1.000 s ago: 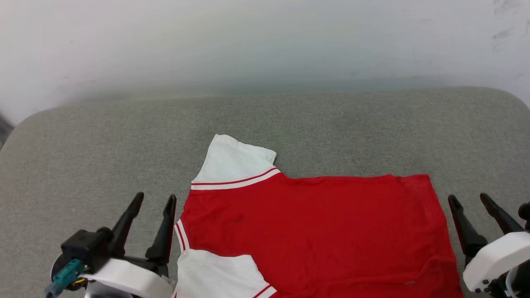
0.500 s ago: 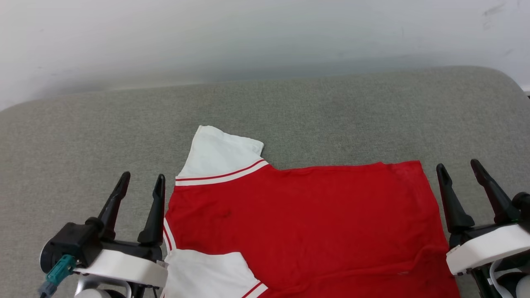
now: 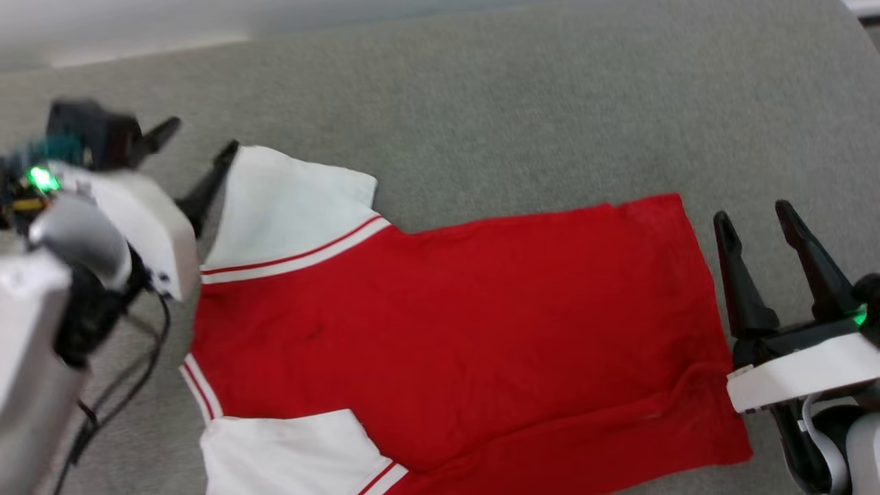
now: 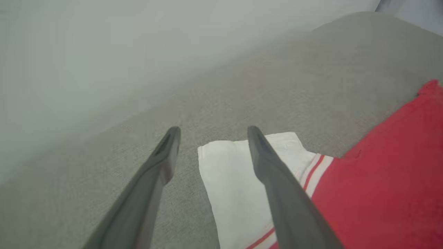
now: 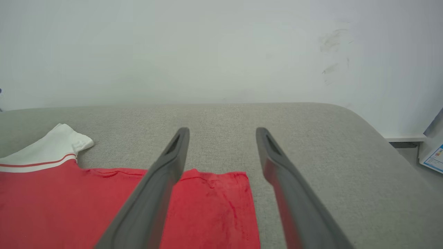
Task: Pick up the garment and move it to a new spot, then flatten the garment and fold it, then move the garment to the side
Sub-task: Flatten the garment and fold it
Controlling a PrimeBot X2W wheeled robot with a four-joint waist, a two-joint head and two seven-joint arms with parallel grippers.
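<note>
Garment (image 3: 447,323) spread on cushion (image 3: 515,103), left pincer (image 3: 201,136) open, right pincer (image 3: 752,211) open

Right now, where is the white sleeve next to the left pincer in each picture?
Head view: white sleeve, upper left, beside the tip of the left pincer.
Left wrist view: lower middle, partly hidden by the pincer.
Right wrist view: left edge, on the grey cushion.
Shared landmark: the red-and-white stripe trim where sleeve meets red body.

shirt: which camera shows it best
Head view: the shirt lies nearly whole there, both white sleeves and red body. Left wrist view gives one sleeve and some red; right wrist view, the hem corner and one sleeve.
</note>
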